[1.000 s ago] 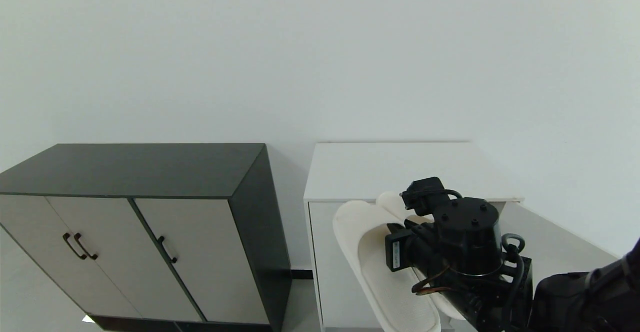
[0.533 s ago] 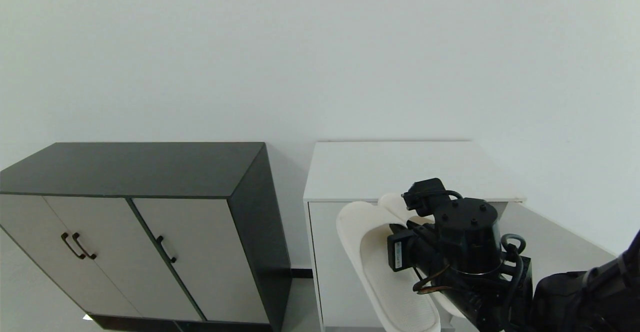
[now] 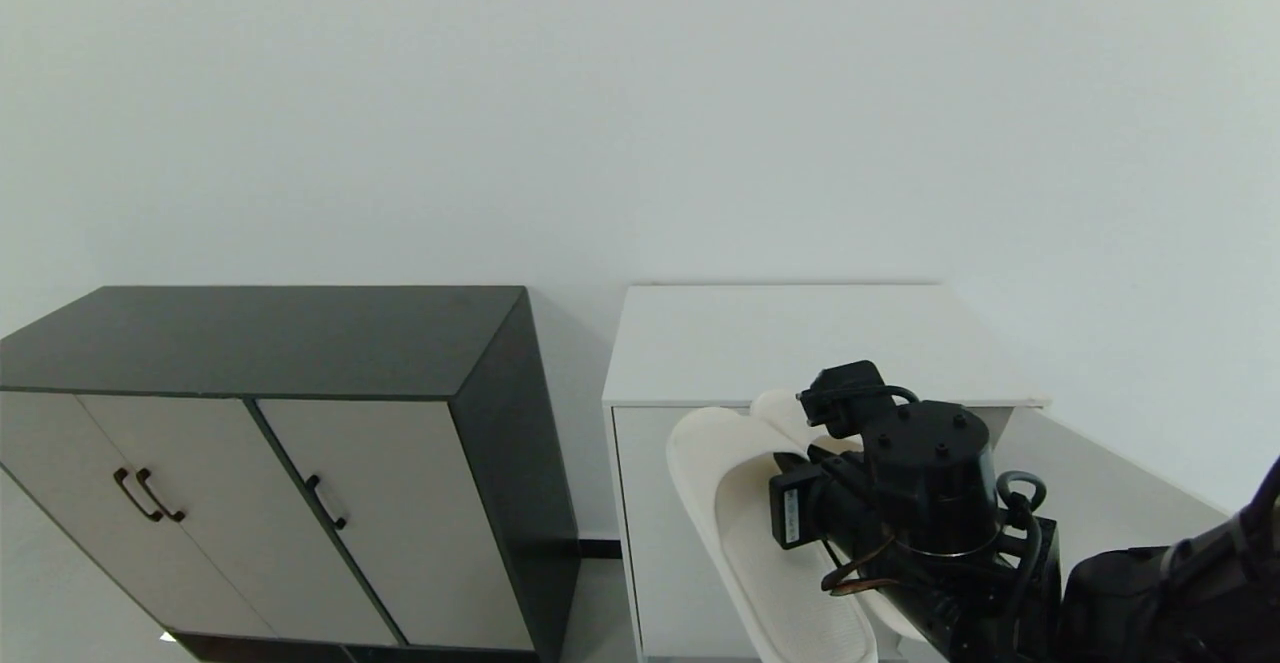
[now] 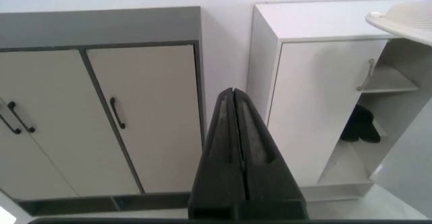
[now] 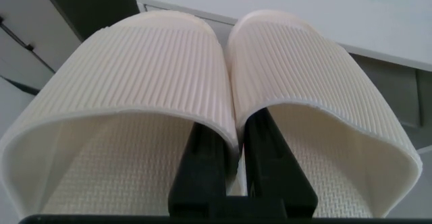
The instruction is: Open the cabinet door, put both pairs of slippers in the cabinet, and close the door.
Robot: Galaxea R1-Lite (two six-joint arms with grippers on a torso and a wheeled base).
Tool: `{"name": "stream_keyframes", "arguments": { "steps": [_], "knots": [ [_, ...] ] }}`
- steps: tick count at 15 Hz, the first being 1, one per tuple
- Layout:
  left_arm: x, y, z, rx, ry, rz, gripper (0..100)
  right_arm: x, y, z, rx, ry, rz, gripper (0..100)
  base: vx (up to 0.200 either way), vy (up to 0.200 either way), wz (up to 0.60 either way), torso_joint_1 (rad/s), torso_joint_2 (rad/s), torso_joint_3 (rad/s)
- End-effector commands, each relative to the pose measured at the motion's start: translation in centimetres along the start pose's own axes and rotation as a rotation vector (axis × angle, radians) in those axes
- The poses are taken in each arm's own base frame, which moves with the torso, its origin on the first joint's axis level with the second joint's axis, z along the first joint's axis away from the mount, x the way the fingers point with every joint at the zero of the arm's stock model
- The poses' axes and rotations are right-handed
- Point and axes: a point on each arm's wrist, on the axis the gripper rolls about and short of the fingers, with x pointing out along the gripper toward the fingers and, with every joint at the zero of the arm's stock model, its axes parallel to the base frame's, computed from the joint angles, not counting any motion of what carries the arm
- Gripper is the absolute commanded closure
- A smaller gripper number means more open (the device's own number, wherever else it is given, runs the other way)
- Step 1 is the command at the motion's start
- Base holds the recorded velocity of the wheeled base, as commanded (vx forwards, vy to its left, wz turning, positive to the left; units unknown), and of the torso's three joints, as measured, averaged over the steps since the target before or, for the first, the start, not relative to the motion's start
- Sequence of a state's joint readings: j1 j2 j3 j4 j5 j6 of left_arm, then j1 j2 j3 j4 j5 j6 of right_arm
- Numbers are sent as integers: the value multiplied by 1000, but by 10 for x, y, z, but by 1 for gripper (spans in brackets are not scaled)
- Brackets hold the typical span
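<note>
At lower centre, the right pincer (image 5: 235,155) grips the cream slippers (image 3: 735,503) before the white cabinet (image 3: 780,343); left pincer (image 4: 233,106) closed, empty. Carry them level, aiming for the open shelf (image 4: 391,82).

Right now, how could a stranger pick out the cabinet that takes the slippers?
Two cabinets stand side by side against the white wall. Take the one on the robot's right, the white cabinet. Unlike the black-topped cabinet with its shut grey doors, it is white all over and stands open, shelves showing.
</note>
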State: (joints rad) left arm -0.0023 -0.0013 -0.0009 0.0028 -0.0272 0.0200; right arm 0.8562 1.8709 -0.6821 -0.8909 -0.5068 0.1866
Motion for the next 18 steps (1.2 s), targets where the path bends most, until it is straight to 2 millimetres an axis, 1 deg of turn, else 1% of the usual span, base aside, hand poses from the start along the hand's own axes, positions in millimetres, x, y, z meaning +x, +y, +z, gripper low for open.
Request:
{"name": "stream_keyframes", "arguments": {
  "steps": [1,8,12,18],
  "knots": [
    [0,0,0,0,2,0,100,0,-1,1,0,-2,-2,100,0,-200,0,7,7,2],
    [0,0,0,0,1,0,100,-3,3,0,-2,0,11,100,0,-200,0,4,4,2],
    [0,0,0,0,1,0,100,-8,0,-1,8,-25,14,100,0,-200,0,2,0,1],
    [0,0,0,0,2,0,100,-8,-1,-7,0,-11,13,100,0,0,0,0,0,0]
  ]
}}
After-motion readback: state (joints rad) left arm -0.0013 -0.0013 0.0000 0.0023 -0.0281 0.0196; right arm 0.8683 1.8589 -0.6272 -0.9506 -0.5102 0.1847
